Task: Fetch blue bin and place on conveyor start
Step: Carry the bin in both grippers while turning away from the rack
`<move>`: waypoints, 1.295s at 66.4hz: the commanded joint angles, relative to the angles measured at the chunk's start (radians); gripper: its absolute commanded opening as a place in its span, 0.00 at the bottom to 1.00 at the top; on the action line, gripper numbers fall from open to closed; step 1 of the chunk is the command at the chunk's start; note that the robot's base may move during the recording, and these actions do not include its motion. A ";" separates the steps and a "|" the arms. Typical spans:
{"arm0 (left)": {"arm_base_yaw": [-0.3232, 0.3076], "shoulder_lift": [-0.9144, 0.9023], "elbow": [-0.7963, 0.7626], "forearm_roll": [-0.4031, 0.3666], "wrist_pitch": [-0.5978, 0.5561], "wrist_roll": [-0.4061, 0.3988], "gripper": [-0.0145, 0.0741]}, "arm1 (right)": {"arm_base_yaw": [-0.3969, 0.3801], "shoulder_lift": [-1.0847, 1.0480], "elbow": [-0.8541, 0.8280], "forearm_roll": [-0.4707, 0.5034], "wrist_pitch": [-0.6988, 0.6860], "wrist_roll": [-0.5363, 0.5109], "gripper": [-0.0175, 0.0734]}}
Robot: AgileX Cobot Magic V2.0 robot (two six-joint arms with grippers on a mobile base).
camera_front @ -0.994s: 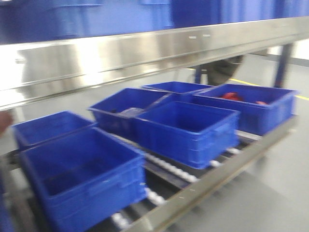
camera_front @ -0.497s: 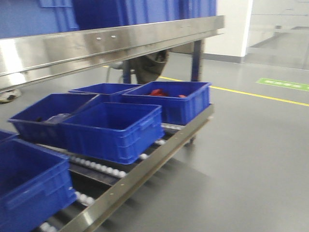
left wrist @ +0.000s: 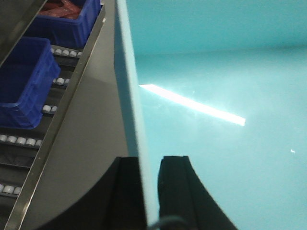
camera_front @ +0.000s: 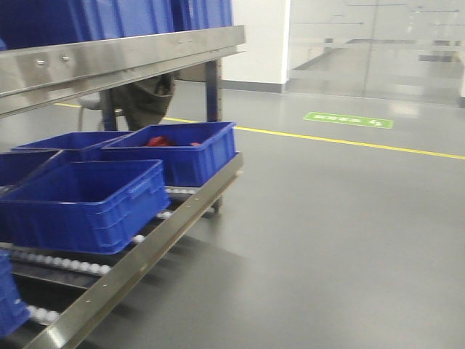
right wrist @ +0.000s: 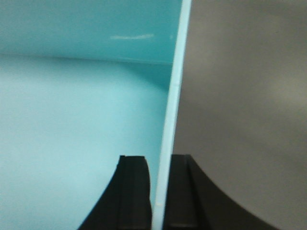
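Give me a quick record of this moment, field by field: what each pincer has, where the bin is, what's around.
left pincer: shut on a wall of the blue bin, one finger on each side
right pincer: shut on a wall of the same bin
bin contents: none visible
conveyor start: not in view
left side: roller rack with dark blue bins; one holds red items
floor: grey, with a yellow line

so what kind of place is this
Probably a factory or warehouse floor: a steel roller rack loaded with dark blue bins, and a smooth grey floor with a painted yellow line and green marking.
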 commanded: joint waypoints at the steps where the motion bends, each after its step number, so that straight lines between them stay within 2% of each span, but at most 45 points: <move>1: -0.006 -0.013 -0.009 -0.012 -0.041 0.009 0.04 | -0.004 -0.011 -0.008 -0.010 -0.046 -0.017 0.02; 86: -0.006 -0.013 -0.009 -0.012 -0.043 0.009 0.04 | -0.004 -0.011 -0.008 -0.010 -0.048 -0.017 0.02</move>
